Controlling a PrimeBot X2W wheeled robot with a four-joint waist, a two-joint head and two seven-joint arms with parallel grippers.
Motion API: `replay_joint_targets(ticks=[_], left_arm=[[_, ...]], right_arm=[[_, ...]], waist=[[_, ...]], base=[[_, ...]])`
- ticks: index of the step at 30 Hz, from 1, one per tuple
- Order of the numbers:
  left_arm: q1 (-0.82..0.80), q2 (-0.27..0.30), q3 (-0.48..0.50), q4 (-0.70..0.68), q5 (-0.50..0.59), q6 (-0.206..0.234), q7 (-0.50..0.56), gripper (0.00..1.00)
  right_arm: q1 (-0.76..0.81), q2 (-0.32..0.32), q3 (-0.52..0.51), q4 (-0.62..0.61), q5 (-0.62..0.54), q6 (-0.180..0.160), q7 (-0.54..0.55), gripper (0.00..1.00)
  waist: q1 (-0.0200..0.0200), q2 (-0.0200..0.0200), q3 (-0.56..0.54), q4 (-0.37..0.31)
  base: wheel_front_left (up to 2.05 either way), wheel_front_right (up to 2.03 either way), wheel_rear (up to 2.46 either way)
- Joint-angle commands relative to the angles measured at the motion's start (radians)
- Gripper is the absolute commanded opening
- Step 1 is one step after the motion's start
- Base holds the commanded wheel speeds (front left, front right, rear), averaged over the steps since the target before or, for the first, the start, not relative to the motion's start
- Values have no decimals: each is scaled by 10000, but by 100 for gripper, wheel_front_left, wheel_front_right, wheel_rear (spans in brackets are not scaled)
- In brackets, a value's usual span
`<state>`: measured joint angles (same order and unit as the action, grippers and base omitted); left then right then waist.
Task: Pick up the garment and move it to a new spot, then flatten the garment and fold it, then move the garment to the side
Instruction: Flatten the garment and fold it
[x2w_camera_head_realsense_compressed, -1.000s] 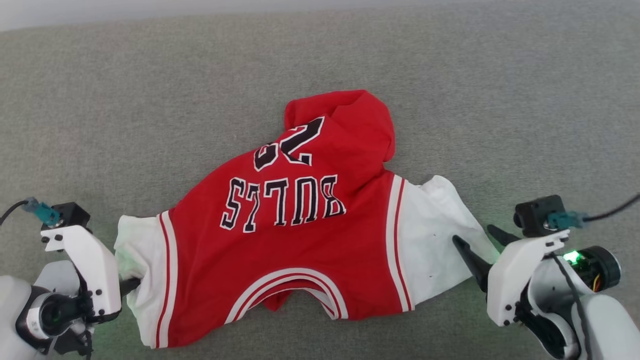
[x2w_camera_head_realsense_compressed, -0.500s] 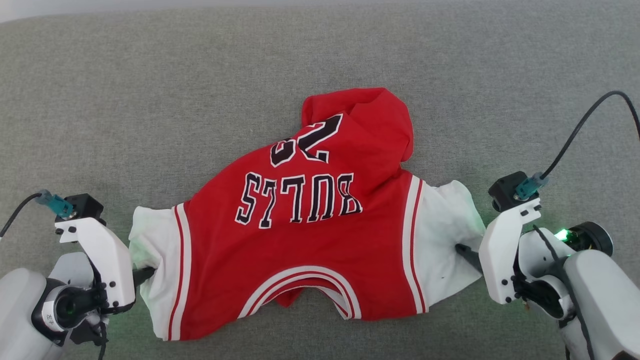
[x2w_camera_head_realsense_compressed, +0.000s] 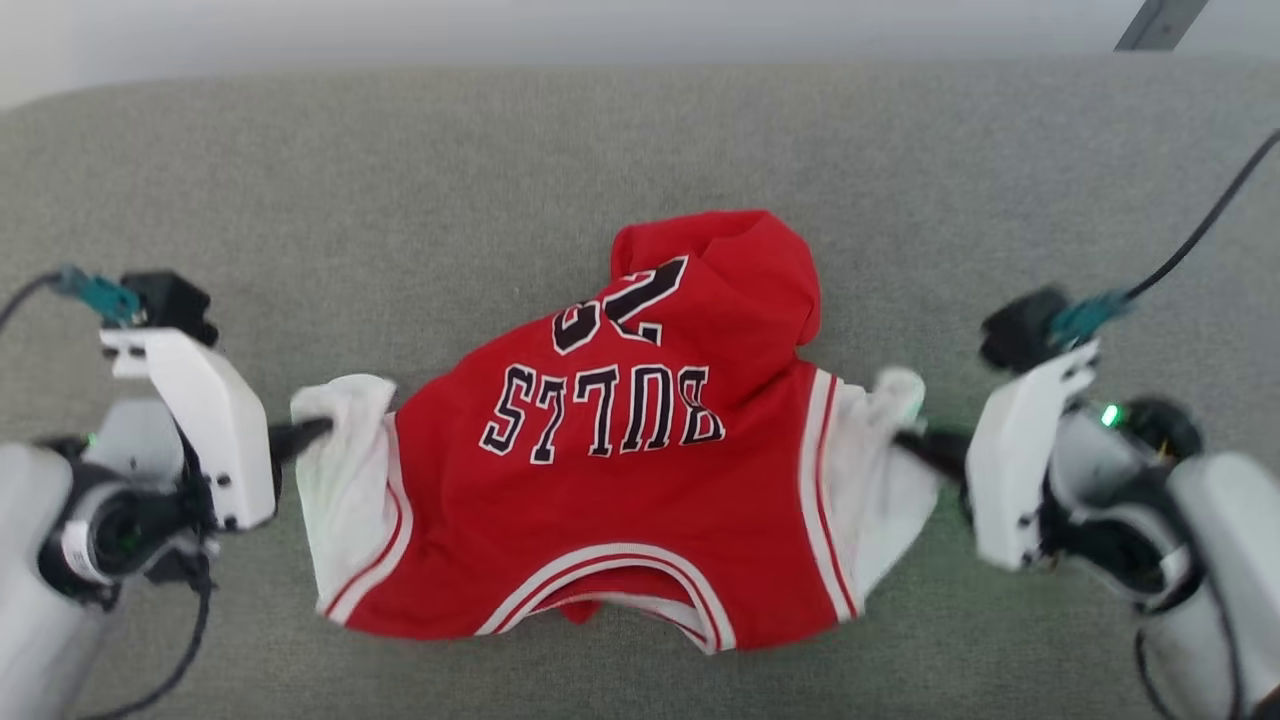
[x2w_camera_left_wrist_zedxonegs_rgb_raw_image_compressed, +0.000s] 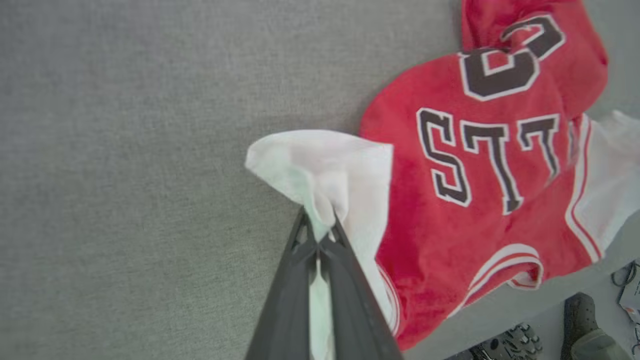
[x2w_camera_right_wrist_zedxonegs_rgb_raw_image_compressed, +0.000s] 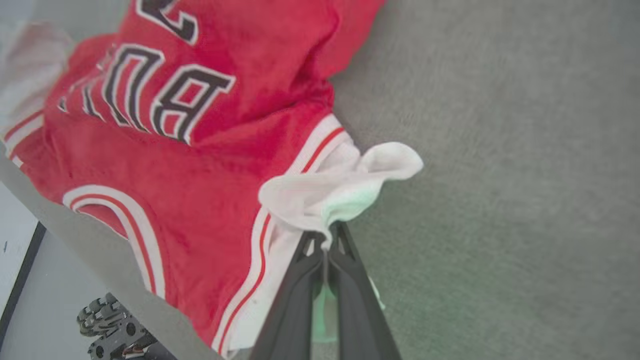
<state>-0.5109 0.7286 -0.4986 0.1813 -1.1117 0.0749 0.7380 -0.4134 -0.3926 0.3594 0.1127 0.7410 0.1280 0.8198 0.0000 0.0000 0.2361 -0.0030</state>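
Head view: the red garment (x2w_camera_head_realsense_compressed: 640, 480) is seen spread across a grey upholstered surface (x2w_camera_head_realsense_compressed: 500, 180), strung between the robot's two arms. Its left sleeve (x2w_camera_head_realsense_compressed: 340, 460) is pinched by the left gripper (x2w_camera_head_realsense_compressed: 310, 432) and its right sleeve (x2w_camera_head_realsense_compressed: 880, 450) by the right gripper (x2w_camera_head_realsense_compressed: 915, 445). In each wrist view the long dark fingers are shown pressed together on a gathered peak of white cloth, with a strip of fabric trapped between them. The shirt lies inward from both sets of fingers: to the right of the left pair and to the left of the right pair. Its shoulder-to-shoulder axis runs straight across from one grip to the other. The striped collar (x2w_camera_head_realsense_compressed: 600, 570) is turned toward the robot and the lettering reads upside down. The hem (x2w_camera_head_realsense_compressed: 720, 250) is bunched and doubled over on the far side. Neither arm is placed nearer than the other, each being matched to its own sleeve at about the same depth. Whether the red body has been raised clear of the surface cannot be told, although the middle is seen to sag below the two held points. The pick-up is judged to be in hand, with carrying, flattening and folding not yet done. A level, matched lift by both arms would be called for, since uneven travel could let the crumpled hem end drag or twist.
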Motion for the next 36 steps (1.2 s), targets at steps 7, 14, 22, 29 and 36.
replay_joint_targets(ticks=[7,14,22,29,36], left_arm=[[-1154,396,266,-972,106,256,631,0],[-2208,511,461,-1050,247,409,986,0],[-3804,359,785,-596,383,374,988,0],[-5426,-21,981,195,689,-58,426,0],[-6679,-437,847,1178,1084,-704,-161,0]], right_arm=[[-963,68,-957,-677,581,48,262,0],[-1983,357,-1773,-681,807,48,367,0],[-3725,969,-2842,-181,447,48,-187,0],[-5201,1554,-3269,313,216,48,-772,0],[-6318,1807,-3232,677,-331,48,-1521,0]], waist=[[0,0,-961,-79],[0,0,-1466,-92],[0,0,-1884,-110],[0,0,-1964,-88],[0,0,-1635,-112]], base=[[0,0,0],[0,0,0],[0,0,0],[0,0,0],[0,0,0]])
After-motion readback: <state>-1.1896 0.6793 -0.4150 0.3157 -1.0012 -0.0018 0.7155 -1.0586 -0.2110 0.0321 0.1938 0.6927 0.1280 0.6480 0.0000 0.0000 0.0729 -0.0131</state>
